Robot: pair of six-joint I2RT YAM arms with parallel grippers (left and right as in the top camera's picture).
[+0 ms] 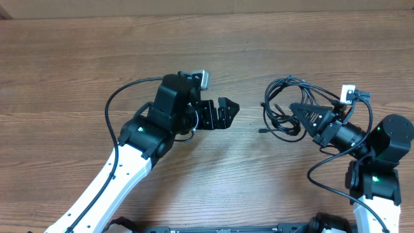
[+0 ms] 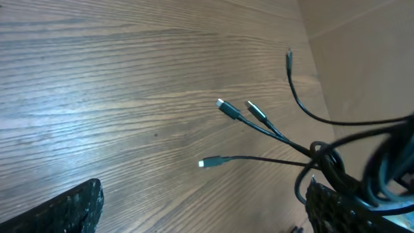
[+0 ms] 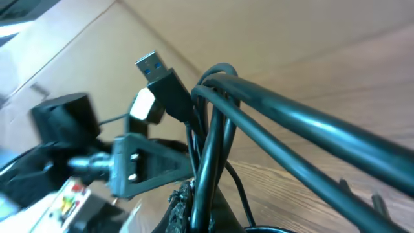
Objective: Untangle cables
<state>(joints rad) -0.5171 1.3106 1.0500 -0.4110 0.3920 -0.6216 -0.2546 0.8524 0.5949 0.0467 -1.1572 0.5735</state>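
Note:
The cables (image 1: 283,110) are a bundle of thin black cords in a tangle right of the table's middle. My right gripper (image 1: 299,110) is shut on cords of this tangle and holds them lifted. In the right wrist view (image 3: 207,200) a cord is pinched at the jaws, and a USB plug (image 3: 157,72) sticks up. My left gripper (image 1: 229,110) is open and empty, a short way left of the tangle. The left wrist view shows its wide-apart jaws (image 2: 204,204), with four loose plug ends (image 2: 228,109) on the wood ahead and the tangle (image 2: 336,169) by its right finger.
The wood-grain table (image 1: 77,71) runs to a pale wall (image 1: 207,6) at the back. A thicker black arm cable (image 1: 113,110) loops beside the left arm, and another (image 1: 323,171) loops by the right arm.

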